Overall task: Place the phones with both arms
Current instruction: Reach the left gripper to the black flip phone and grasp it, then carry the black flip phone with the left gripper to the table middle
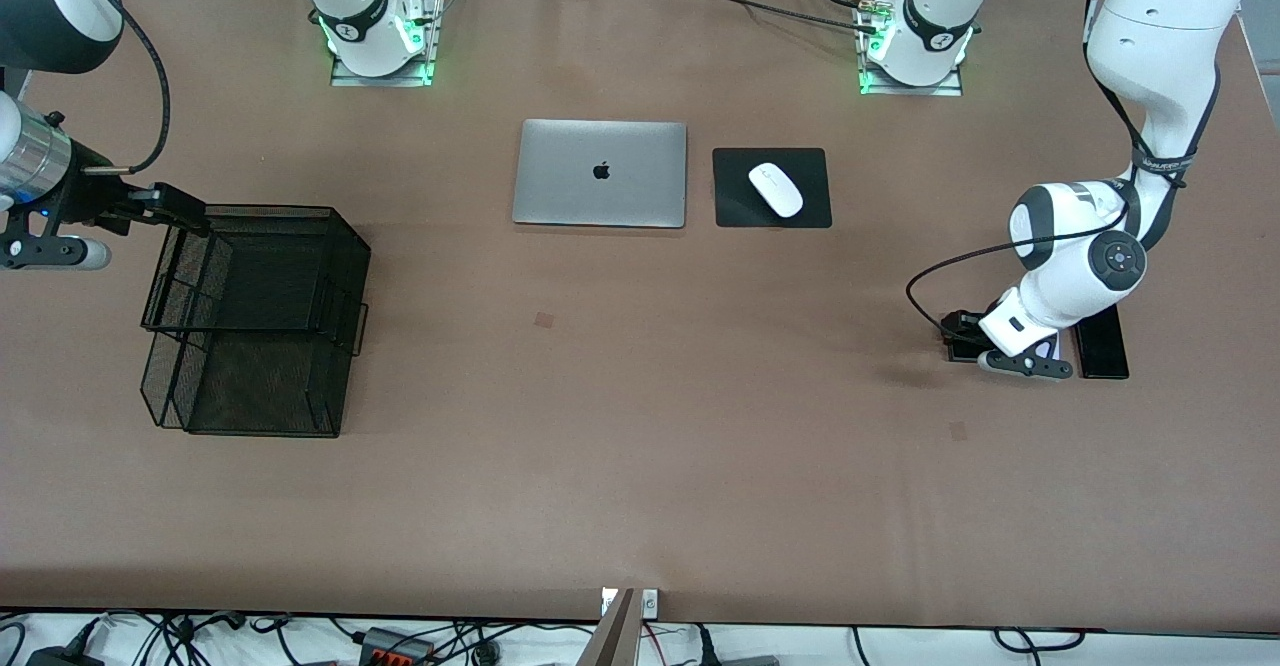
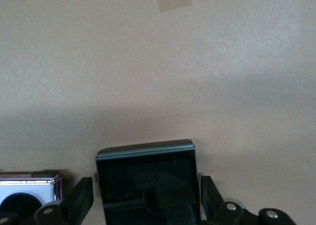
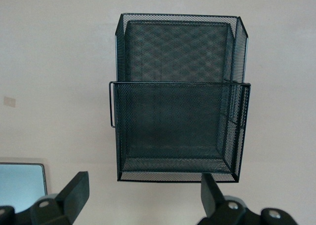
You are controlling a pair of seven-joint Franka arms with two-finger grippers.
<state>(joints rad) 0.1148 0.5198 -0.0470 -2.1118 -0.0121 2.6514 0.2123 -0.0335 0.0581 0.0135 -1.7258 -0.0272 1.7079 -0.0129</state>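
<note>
Fingers (image 2: 79, 198) straddle the squarish black phone (image 2: 146, 178), lilac-white phone (image 2: 29, 190) just beside.

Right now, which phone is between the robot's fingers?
The small squarish black phone, sitting between the left gripper's fingers. The lilac-white phone lies beside it, and the long slim black one lies apart.

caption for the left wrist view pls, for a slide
Left gripper straddling the squarish black phone on the table, lilac-white phone beside it.
</note>
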